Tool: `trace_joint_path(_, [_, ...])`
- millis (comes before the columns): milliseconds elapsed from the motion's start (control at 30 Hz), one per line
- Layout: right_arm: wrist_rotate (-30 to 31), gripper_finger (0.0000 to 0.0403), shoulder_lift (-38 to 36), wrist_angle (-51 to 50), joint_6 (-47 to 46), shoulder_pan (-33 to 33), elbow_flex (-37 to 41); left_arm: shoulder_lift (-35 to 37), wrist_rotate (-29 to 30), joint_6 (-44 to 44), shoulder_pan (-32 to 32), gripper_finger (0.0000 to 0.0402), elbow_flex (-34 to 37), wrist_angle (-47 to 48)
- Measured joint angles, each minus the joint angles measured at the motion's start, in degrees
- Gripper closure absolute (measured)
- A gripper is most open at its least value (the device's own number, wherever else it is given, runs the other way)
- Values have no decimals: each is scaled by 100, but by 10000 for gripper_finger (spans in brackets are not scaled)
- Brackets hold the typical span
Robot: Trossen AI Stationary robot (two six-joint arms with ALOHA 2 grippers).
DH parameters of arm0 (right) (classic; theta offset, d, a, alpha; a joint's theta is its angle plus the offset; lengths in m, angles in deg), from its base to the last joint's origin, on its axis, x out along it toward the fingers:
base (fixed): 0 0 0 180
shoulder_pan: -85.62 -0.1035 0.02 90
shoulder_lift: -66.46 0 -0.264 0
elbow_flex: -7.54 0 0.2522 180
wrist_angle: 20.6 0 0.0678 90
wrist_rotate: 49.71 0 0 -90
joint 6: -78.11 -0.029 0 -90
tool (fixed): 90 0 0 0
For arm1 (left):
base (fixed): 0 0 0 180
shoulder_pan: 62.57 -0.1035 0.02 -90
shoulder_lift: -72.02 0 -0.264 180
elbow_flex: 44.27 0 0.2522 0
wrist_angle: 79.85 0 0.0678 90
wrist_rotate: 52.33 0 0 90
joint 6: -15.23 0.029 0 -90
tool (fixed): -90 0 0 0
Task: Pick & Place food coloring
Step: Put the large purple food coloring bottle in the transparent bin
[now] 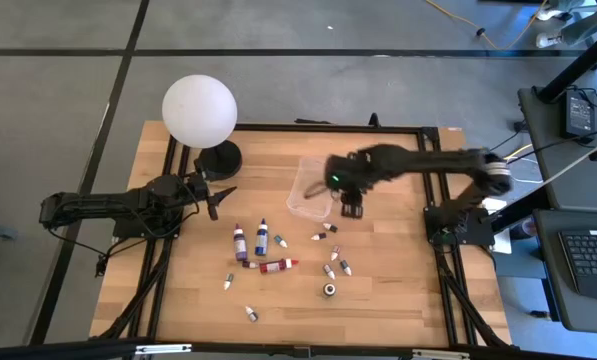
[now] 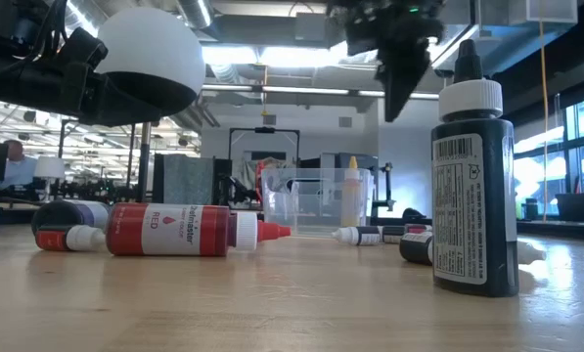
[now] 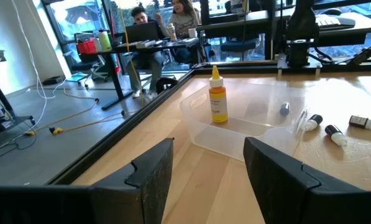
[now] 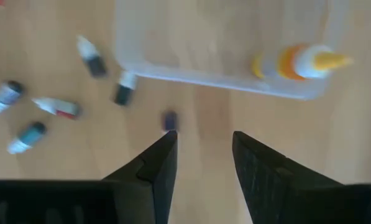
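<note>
Several small food coloring bottles lie scattered on the wooden table (image 1: pixel 278 300): a purple one (image 1: pixel 240 240), a blue one (image 1: pixel 262 236) and a red one (image 1: pixel 276 266) on its side (image 2: pixel 169 230). A dark bottle (image 2: pixel 472 186) stands upright. A yellow bottle (image 3: pixel 217 96) stands inside the clear plastic box (image 1: pixel 308 190). My right gripper (image 1: pixel 351 210) hangs open and empty above the table beside the box, pointing down (image 4: pixel 204 140). A tiny blue bottle (image 4: pixel 169 120) shows just past its fingertips, outside the box wall. My left gripper (image 1: pixel 218 200) is open and empty (image 3: pixel 207 149), left of the box.
A big white globe lamp (image 1: pixel 200 108) on a black base stands at the far left, close to my left gripper. A black frame runs along the table's edges (image 1: pixel 428 130). Several tiny bottles (image 1: pixel 330 255) lie right of the red one. People sit at desks beyond the table (image 3: pixel 148 18).
</note>
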State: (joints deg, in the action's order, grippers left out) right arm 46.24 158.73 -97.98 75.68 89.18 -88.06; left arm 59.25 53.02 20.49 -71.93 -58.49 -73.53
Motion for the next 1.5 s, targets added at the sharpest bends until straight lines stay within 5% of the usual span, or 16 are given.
trace_joint_path(300, [419, 241, -1516, 2997, -523, -944, 2685, 0, -128, -1, 1, 208, 0, -233])
trace_joint_path(600, [1378, 185, -1900, 3756, -1266, -1072, 4176, 0, -868, -468, 2, 176, -1, -816])
trace_joint_path(1067, [1459, 176, -1984, 4325, -1205, -1096, 4392, -191, -1535, -1728, 217, 169, -152, -831])
trace_joint_path(1333, [1459, 176, -1984, 4326, -1236, -1094, 4392, -1379, -615, -1733, 1189, 178, -1035, 509])
trace_joint_path(1500, [1459, 176, -1984, 4326, -1357, -1094, 4392, -2447, 104, -2873, 1785, 178, -1970, 2153])
